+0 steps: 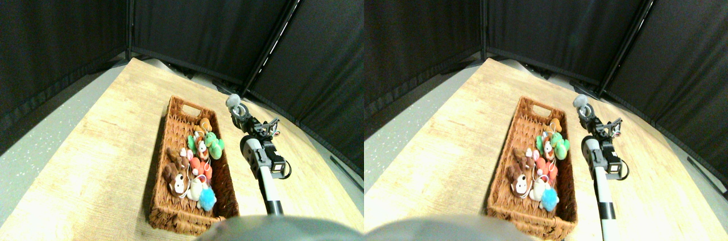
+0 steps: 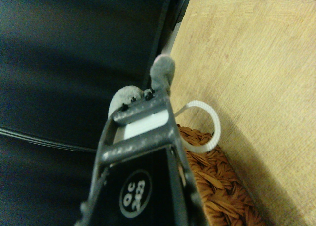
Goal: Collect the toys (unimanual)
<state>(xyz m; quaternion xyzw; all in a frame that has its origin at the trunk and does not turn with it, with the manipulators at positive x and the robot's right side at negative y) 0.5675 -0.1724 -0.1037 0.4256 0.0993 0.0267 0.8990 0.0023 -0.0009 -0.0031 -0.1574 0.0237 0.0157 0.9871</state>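
Claw (image 1: 235, 106) clamps a grey toy (image 1: 232, 101) beside the basket (image 1: 170, 195) — not over it; let go here, it lands on the table (image 1: 102, 156) — outside.

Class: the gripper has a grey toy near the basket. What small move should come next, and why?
Probably shift the right gripper sideways over the basket before releasing. It holds the grey toy raised beside the far rim, seemingly not yet over the inside, where the other toys already lie.
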